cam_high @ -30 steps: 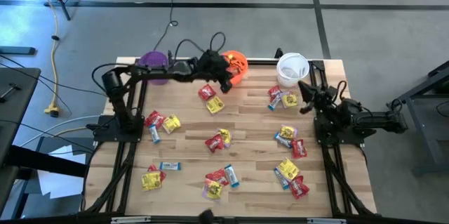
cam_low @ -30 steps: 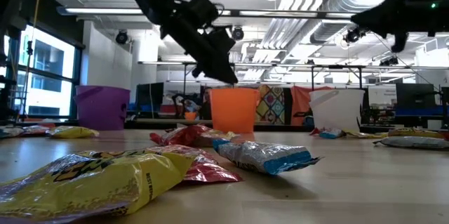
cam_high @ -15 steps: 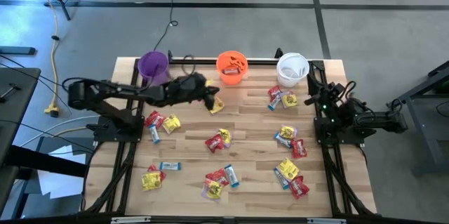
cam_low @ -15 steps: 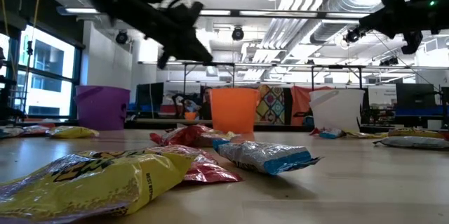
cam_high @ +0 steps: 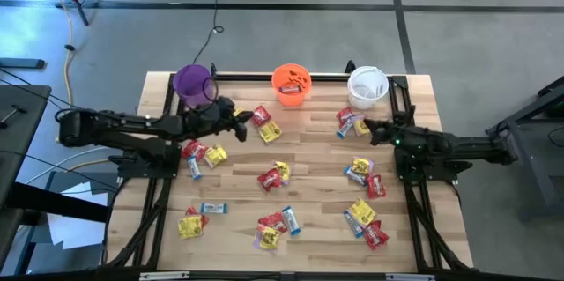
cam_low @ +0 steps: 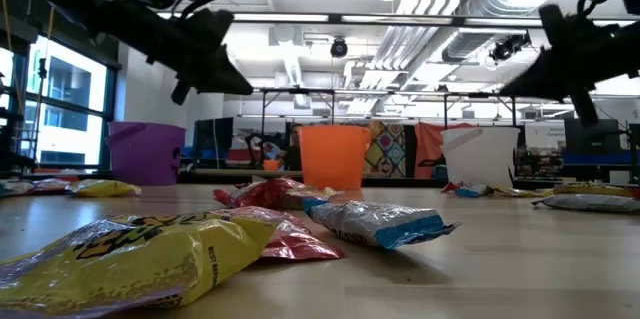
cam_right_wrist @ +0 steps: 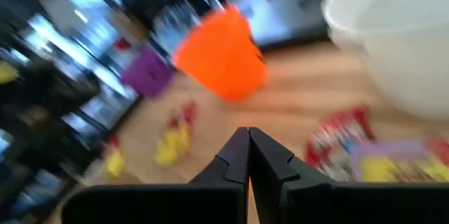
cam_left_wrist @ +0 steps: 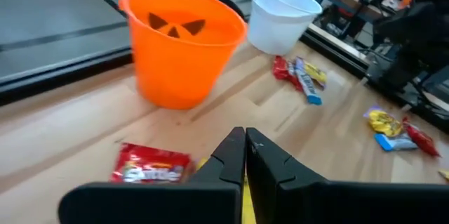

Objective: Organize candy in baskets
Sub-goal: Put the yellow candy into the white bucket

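From above, the left gripper (cam_high: pixel 244 122) hung with fingers pressed together and empty, just short of a red packet (cam_high: pixel 260 115) and a yellow packet (cam_high: pixel 270 132), with the purple bucket (cam_high: pixel 192 81) behind it and the orange bucket (cam_high: pixel 291 82) ahead. The right gripper (cam_high: pixel 368 128), likewise closed on nothing, sat beside a small cluster of candy (cam_high: pixel 351 122) below the white bucket (cam_high: pixel 367 85). At table height, both arms hovered above the wood, the three buckets standing in a row beyond scattered packets. The left wrist showed the closed fingers (cam_left_wrist: pixel 245 155) pointing toward the orange bucket (cam_left_wrist: pixel 180 41), a red packet (cam_left_wrist: pixel 151 163) close by. The right wrist view was blurred; its shut fingers (cam_right_wrist: pixel 247 155) seemed aimed between the orange bucket (cam_right_wrist: pixel 221 54) and white bucket (cam_right_wrist: pixel 400 41).
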`<act>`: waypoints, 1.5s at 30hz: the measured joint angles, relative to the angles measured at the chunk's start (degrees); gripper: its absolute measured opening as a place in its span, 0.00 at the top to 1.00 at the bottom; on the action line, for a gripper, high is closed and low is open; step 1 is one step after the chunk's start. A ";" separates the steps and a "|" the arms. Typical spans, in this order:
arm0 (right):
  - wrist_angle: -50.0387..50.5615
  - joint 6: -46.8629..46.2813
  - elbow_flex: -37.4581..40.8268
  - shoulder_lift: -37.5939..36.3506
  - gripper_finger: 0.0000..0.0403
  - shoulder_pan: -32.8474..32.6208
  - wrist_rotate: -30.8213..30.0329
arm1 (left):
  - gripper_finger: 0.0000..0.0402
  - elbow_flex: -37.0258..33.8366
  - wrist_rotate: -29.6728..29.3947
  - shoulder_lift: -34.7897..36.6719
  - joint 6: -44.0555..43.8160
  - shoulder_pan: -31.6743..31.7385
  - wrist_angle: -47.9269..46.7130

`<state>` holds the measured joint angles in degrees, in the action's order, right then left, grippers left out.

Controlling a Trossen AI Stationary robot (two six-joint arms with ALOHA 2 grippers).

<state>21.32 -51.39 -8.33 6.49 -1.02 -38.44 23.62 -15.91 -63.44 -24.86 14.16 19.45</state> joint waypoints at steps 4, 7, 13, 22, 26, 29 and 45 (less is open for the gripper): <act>9.23 -5.84 -5.36 6.54 0.93 0.84 3.25 | 1.00 -2.19 1.13 3.65 1.57 2.38 -0.20; 13.57 -9.23 -8.49 12.56 0.84 2.76 7.13 | 1.00 -3.11 3.87 5.81 2.52 4.31 -0.16; 19.58 -12.96 -14.26 25.53 0.65 8.74 14.04 | 1.00 -3.43 6.98 7.29 4.57 7.33 -0.21; 20.30 -0.44 -22.53 45.10 0.58 20.25 21.67 | 1.00 -3.42 12.53 7.26 6.72 11.92 -0.29; 20.96 6.44 -26.51 53.88 0.58 25.62 26.46 | 1.00 -3.43 16.43 7.26 7.19 13.46 -0.30; 21.97 9.97 -28.23 59.92 0.58 28.47 29.21 | 1.00 -3.43 18.73 7.26 8.14 14.32 -0.32; 19.67 13.97 -29.61 76.20 0.58 30.69 32.21 | 1.00 -3.43 27.91 7.26 10.03 18.12 -0.34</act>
<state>40.99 -37.41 -37.93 82.69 29.67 -6.23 20.18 12.00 -56.18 -14.83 32.28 19.11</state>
